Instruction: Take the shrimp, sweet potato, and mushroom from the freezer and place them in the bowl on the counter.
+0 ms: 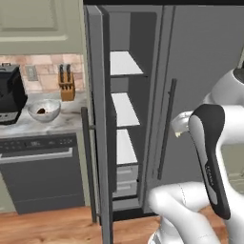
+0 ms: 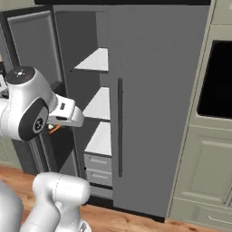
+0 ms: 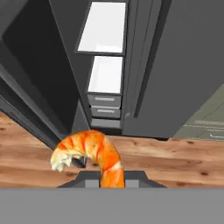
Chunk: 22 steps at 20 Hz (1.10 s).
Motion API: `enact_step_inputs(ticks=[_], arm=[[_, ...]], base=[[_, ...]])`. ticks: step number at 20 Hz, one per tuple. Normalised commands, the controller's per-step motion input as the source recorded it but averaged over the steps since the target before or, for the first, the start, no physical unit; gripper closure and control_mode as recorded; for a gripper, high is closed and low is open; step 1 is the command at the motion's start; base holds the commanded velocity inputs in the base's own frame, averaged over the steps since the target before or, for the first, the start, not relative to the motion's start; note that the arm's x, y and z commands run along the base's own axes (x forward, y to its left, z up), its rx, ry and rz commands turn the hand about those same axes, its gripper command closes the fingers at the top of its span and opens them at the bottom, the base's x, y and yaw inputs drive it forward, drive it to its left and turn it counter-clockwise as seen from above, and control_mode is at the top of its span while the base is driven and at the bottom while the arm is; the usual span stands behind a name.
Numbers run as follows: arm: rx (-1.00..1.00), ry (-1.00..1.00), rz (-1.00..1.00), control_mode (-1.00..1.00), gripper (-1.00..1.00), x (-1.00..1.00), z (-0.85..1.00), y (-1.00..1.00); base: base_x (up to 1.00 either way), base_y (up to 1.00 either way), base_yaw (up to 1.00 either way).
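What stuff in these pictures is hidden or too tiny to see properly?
- Curved orange shrimp: its tail end is cut off behind the grey band at the bottom of the hand view, so the fingers' grip is hidden.
- Dark lump in the round whitish-grey bowl: too small in the left base view to name.
- Tall dark grey freezer: its open door hides part of the white shelves in the left base view.

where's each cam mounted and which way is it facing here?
Left base view: behind the arm's left, facing the open freezer, counter and bowl; arm at lower right.
Right base view: behind its right, facing the freezer; arm at lower left.
Hand view: on the hand, looking down at floor and freezer drawers; gripper shut on the shrimp.
Shared: freezer shelves.
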Motion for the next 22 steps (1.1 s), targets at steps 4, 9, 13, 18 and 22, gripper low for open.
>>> enact_step_inputs(ticks=[4, 9, 13, 18, 22], arm=[[0.0, 0.0, 0.0, 1.0, 1.0, 0.0, 0.0, 0.0], [0.0, 0.0, 0.0, 1.0, 1.0, 0.0, 0.0, 0.0], [0.0, 0.0, 0.0, 1.0, 1.0, 0.0, 0.0, 0.0], [0.0, 0.0, 0.0, 1.0, 1.0, 0.0, 0.0, 0.0], [0.0, 0.0, 0.0, 1.0, 1.0, 0.0, 0.0, 0.0]], base=[[-0.74, 0.22, 0.0], [-0.51, 0.68, 0.0], [-0.22, 0.99, 0.0], [-0.08, 1.0, 0.0], [0.0, 0.96, 0.0]])
